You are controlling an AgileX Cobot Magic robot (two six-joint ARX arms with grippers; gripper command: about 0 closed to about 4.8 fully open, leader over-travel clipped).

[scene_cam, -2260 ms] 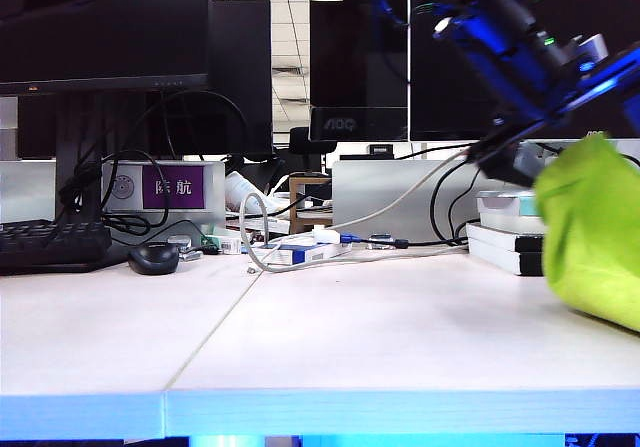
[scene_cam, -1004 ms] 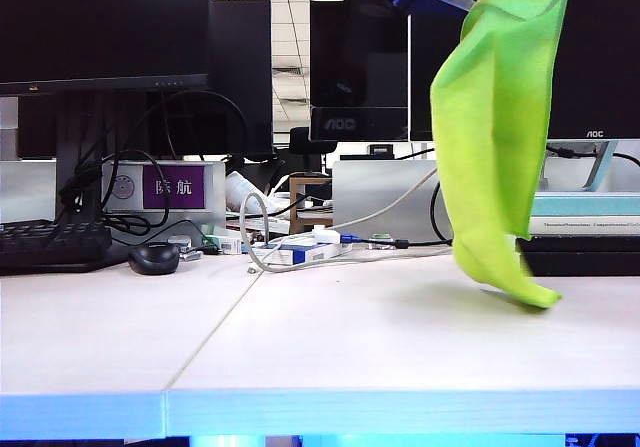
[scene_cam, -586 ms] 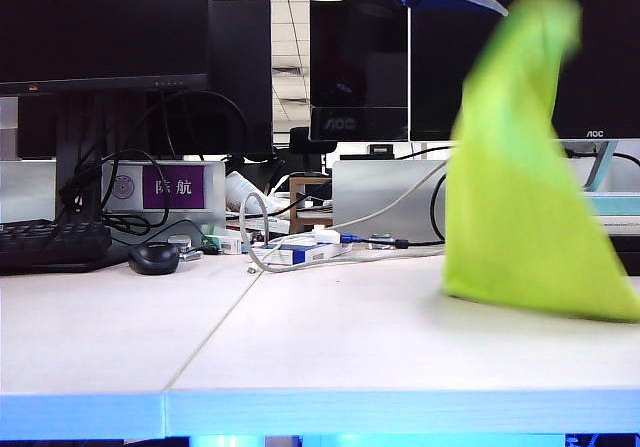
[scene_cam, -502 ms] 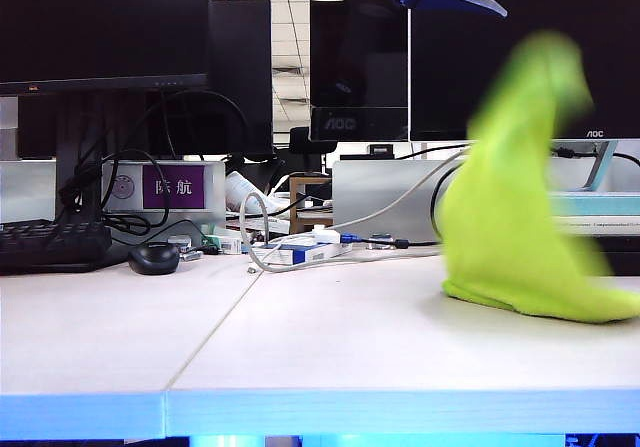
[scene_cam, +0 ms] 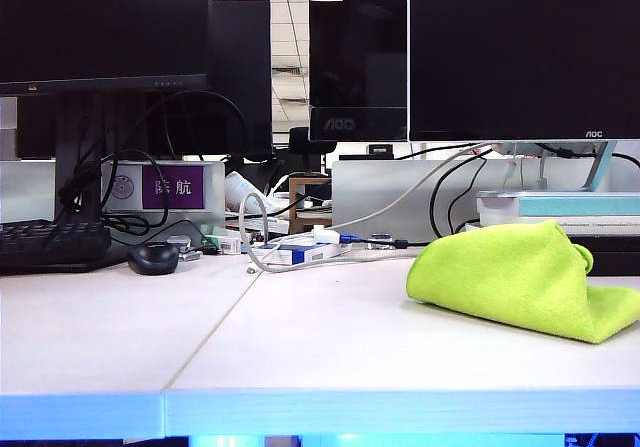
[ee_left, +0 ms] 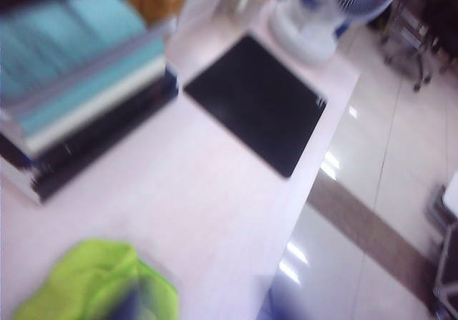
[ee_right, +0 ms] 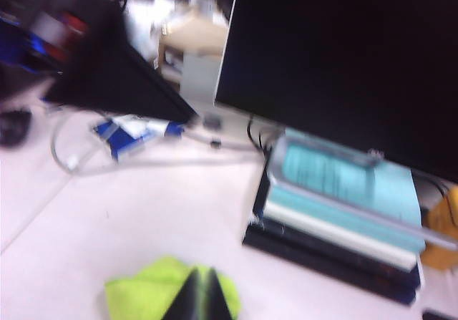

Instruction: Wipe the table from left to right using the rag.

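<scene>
The yellow-green rag (scene_cam: 510,277) lies crumpled on the right part of the pale table (scene_cam: 300,337), in front of a stack of books (scene_cam: 560,207). No gripper shows in the exterior view. In the blurred left wrist view the rag (ee_left: 86,284) lies far below, and my left gripper (ee_left: 202,307) shows only as two dim dark tips standing apart, open, with nothing between them. In the right wrist view my right gripper (ee_right: 202,298) is shut, its dark fingers pressed together, high over the rag (ee_right: 154,288) and apart from it.
Monitors stand along the back. A keyboard (scene_cam: 50,242), a mouse (scene_cam: 153,257) and loose cables (scene_cam: 300,247) lie at the back left and middle. A black mat (ee_left: 254,102) lies past the books (ee_left: 79,98), near the table's right end.
The rag hung from a blue gripper at the top, was let go, dropped and now lies in a heap on the table. That gripper has left the exterior view.
</scene>
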